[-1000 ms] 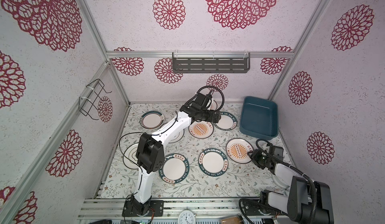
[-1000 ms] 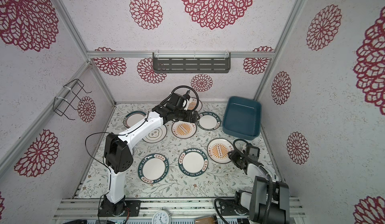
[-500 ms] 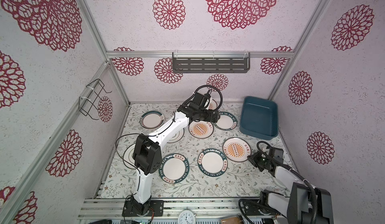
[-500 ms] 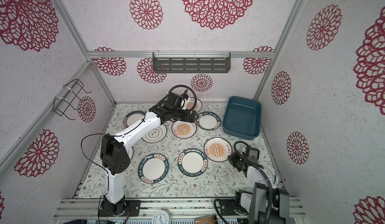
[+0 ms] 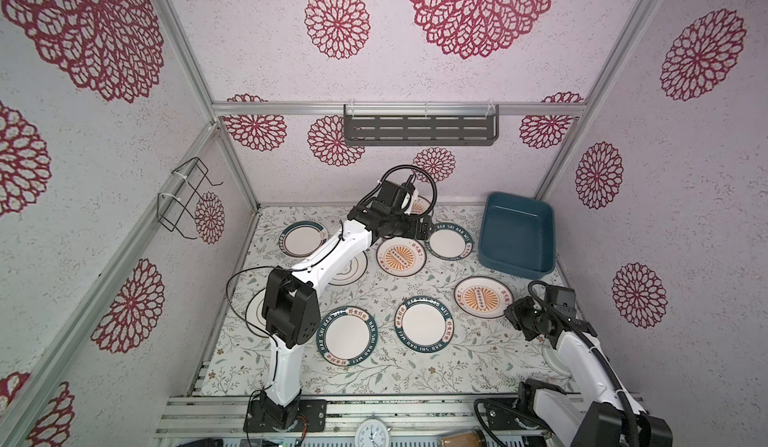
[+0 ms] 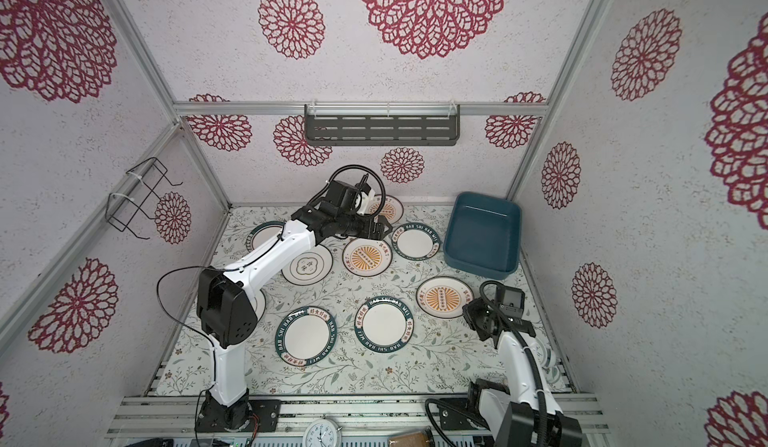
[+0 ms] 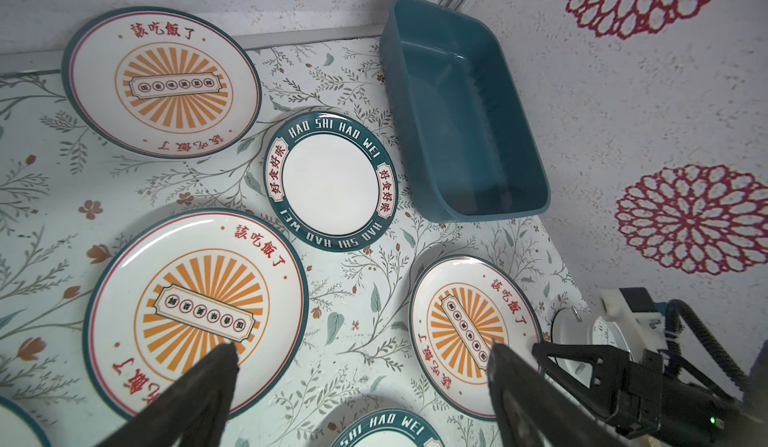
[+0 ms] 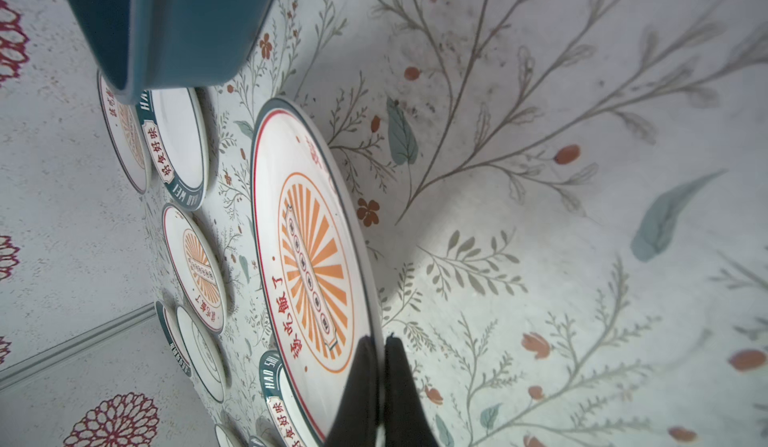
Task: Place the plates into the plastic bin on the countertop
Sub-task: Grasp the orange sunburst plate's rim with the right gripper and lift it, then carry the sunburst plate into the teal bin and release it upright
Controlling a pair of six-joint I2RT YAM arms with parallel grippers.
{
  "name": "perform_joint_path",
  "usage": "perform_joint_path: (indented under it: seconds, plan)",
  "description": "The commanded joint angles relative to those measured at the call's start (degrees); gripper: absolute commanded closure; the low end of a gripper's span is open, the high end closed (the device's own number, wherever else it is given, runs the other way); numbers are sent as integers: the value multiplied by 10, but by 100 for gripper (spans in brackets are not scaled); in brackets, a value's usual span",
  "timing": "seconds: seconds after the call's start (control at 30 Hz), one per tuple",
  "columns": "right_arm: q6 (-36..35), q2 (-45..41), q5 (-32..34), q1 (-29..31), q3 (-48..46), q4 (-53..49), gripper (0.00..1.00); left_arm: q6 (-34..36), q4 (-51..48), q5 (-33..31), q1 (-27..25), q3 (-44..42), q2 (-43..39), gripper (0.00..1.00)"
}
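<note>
The right gripper [image 8: 380,343] pinches the rim of a sunburst plate [image 8: 311,258] on the countertop [image 8: 540,174], near the blue bin [image 5: 517,235]. The left gripper [image 7: 361,351] hangs wide open over the back plates [image 7: 195,312].

plates [image 7: 331,181]: glossy glazed ceramic
bin [image 7: 469,133]: smooth plastic, slight sheen
countertop [image 8: 540,258]: matt, printed
my fingers [image 8: 357,382]: matt black
</note>
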Motion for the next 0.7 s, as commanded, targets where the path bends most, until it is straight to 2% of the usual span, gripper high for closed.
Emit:
perform_joint_path:
  seconds: [0.0, 0.23, 0.4, 0.47, 0.6, 0.67]
  plan:
    - [20, -18, -14, 2, 57, -61, 100, 18, 3, 13, 6, 22, -6, 3]
    - [30, -8, -43, 35, 172, -84, 100, 23, 14, 31, 13, 26, -7, 3]
    - [60, 31, -40, 55, 225, 8, 100, 14, 32, 38, 19, 27, -10, 3]
    - [52, 53, -16, 55, 240, 57, 100, 18, 38, 41, 19, 29, -10, 3]
    - [4, 132, 73, 51, 297, 79, 100, 29, 31, 43, 20, 39, -9, 3]
    - [-13, 176, 91, 47, 326, 101, 100, 33, 29, 41, 19, 35, -11, 3]
